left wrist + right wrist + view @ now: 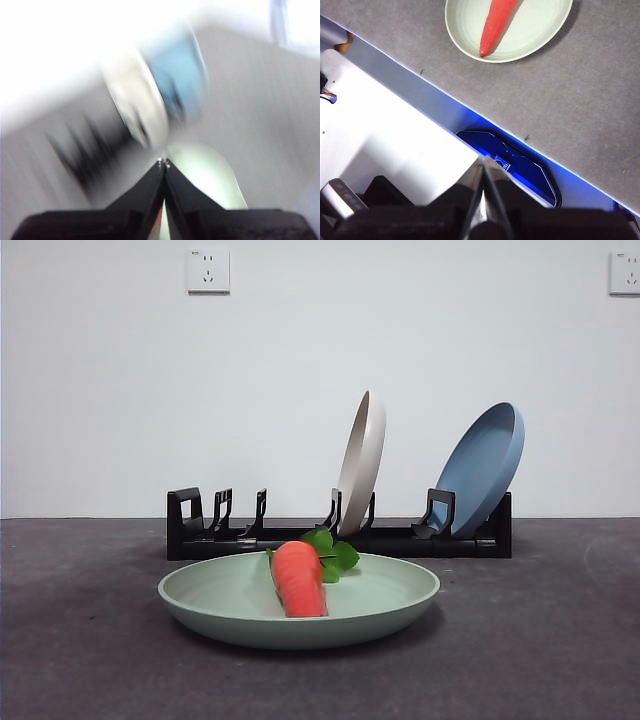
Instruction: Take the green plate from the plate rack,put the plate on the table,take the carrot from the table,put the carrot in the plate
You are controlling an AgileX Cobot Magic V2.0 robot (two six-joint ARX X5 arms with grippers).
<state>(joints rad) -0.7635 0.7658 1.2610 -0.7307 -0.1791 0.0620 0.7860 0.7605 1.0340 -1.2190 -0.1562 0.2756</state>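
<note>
The green plate [298,612] sits flat on the worktop [90,640], toward the near edge and roughly mid-width, w/ bare grey surface open on both sides and in front. The carrot [298,578] lies inside the plate, tip toward the near edge, green leaves toward the rack. The plate rack [340,537] stands just behind the plate, close to the worktop's far edge by the wall. Its slots on one end are free; a cream plate [361,462] leans in a middle slot and a blue plate [482,467] leans at the other end. No arm shows in the front view.

Right wrist view looks down on the plate and carrot from well back, past the near worktop edge; it shows the carrot's tapered tip resting on the plate floor, short of the rim, and a white and blue base below that edge, which the front view doesn't show. Left wrist view is heavily blurred: pale green plate, cream and blue plates and dark rack only as smears.

Left pincer [163,162]: jaws pressed tip to tip, nothing between them. Right pincer [484,162]: jaws also together, nothing held, well apart from the plate.
</note>
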